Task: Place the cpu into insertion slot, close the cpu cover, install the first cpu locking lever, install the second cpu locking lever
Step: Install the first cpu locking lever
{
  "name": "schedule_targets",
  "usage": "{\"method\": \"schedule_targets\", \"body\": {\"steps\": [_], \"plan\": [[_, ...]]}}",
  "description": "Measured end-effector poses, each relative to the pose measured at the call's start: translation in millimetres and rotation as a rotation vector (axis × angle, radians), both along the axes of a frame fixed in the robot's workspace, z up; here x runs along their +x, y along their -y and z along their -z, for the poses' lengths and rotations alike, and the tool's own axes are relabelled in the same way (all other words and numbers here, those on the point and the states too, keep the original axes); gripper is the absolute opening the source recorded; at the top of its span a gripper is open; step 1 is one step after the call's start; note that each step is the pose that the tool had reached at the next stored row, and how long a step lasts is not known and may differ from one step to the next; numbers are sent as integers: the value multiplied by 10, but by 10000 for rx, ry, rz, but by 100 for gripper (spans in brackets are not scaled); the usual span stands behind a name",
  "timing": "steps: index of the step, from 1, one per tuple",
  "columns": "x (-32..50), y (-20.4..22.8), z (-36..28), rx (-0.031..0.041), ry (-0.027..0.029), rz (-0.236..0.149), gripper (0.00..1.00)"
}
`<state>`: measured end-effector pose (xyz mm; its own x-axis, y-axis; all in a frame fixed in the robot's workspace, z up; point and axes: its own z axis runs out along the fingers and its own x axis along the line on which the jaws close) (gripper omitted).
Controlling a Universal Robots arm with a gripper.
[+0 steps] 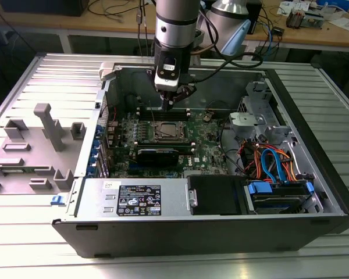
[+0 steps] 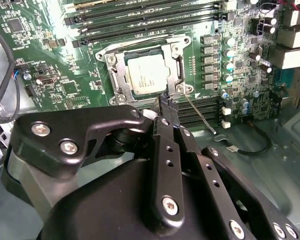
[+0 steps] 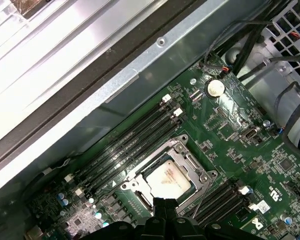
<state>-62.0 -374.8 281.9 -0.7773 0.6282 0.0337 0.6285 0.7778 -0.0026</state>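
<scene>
The cpu point(image 2: 147, 75) lies flat in the insertion slot point(image 1: 165, 132) on the green motherboard, its dull silver top also showing in the first wrist view point(image 3: 167, 177). The cpu cover point(image 2: 178, 65) lies down around it as a grey metal frame. A thin wire locking lever point(image 2: 200, 116) sticks out free from one corner of the socket, over the memory slots. My gripper point(image 2: 166, 102) hangs just above the socket's edge near that corner, fingers shut together with nothing held; I also see it in the exterior view point(image 1: 167, 106) and the first wrist view point(image 3: 165, 204).
Long black memory slots point(image 3: 135, 142) flank the socket on two sides. A black graphics card point(image 1: 157, 154) lies just in front of the socket, a power supply point(image 1: 134, 200) beyond it. Blue and orange cables point(image 1: 273, 165) fill the case's right side. Grey fixtures point(image 1: 46, 133) stand outside on the left.
</scene>
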Motion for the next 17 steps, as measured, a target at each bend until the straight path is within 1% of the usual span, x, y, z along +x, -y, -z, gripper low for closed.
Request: {"method": "schedule_targets", "body": {"steps": [7,8,10,12,13,14,17], "plan": [[0,0,0,1,0,-6,11],[0,0,0,0,0,-32,11],[-1,0,0,1,0,-230,11],[-1,0,0,0,0,-554,11],[0,0,2,0,0,-908,11],[-1,0,2,0,-1,-1169,11],[-1,0,3,0,0,-1750,11]]}}
